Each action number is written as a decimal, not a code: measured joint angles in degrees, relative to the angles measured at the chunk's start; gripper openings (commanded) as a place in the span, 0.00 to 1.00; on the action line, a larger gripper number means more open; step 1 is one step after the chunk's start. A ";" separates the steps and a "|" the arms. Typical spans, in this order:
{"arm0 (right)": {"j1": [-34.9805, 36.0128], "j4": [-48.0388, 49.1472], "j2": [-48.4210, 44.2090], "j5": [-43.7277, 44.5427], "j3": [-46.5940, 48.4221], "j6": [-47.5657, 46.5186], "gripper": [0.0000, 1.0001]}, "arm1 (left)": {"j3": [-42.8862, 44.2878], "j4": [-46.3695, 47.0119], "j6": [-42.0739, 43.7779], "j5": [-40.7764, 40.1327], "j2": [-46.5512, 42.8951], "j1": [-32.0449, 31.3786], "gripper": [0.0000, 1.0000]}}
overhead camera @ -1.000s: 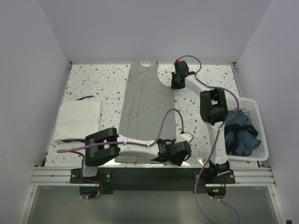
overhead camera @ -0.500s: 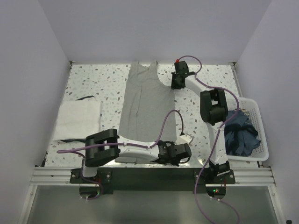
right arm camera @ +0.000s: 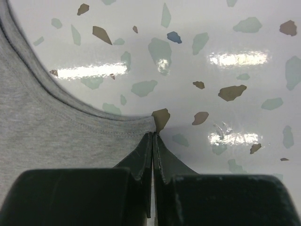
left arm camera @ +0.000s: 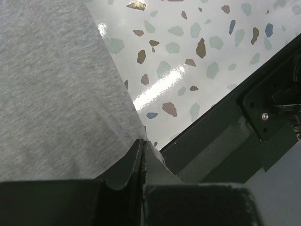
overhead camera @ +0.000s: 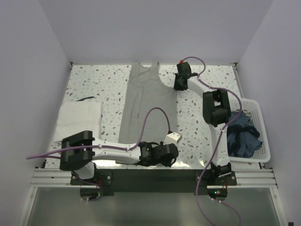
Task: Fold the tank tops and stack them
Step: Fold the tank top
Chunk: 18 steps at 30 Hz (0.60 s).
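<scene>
A light grey tank top (overhead camera: 148,103) lies flat and lengthwise in the middle of the speckled table, straps at the far end. My left gripper (overhead camera: 157,155) is at its near right hem corner. In the left wrist view the gripper (left arm camera: 142,141) is shut on the hem of the grey knit (left arm camera: 51,94). My right gripper (overhead camera: 177,86) sits at the far right armhole corner. In the right wrist view it (right arm camera: 153,134) is shut on the edge of the cloth (right arm camera: 56,127). A white tank top (overhead camera: 79,120) lies folded at the left.
A white lattice basket (overhead camera: 256,106) at the right edge holds a crumpled blue garment (overhead camera: 242,134). The black rail (left arm camera: 221,141) at the table's near edge runs right beside the left gripper. Thin dark strips (overhead camera: 87,99) show at the white fold's edges.
The left gripper has shut on the grey tank top's hem corner and shifted a little to the left; its elbow has swung out to the left. The right arm has barely moved.
</scene>
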 measured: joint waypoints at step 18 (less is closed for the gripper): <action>-4.00 -3.37 -2.86 3.61 -2.67 0.59 0.00 | -3.41 8.15 -1.20 1.60 -1.46 0.00 0.00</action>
